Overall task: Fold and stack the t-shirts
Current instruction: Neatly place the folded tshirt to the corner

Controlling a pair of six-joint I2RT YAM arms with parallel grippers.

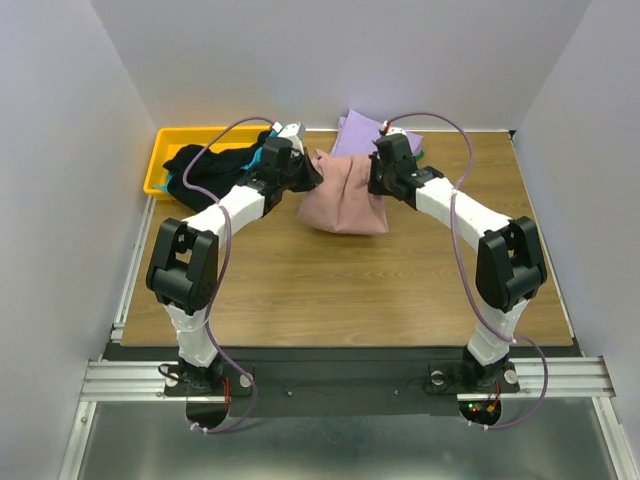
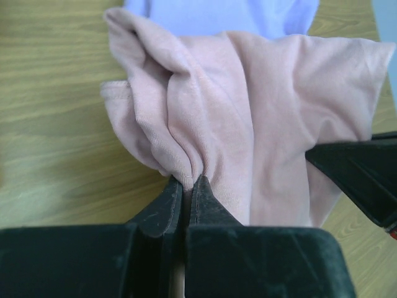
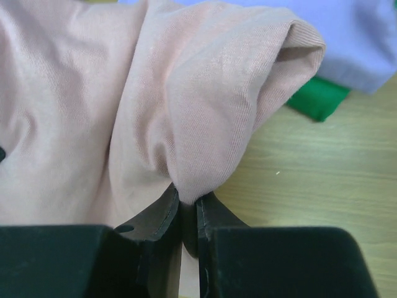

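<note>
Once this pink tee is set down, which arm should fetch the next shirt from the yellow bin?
Likely left. The left hand, shut on the pink tee, sits beside the yellow bin and its dark shirts; the right hand grips the tee's other side, by the lavender tee.

Before me, a yellow plastic bin point(image 1: 157, 165) stands at the far left corner of the wooden table point(image 1: 340, 285).
</note>
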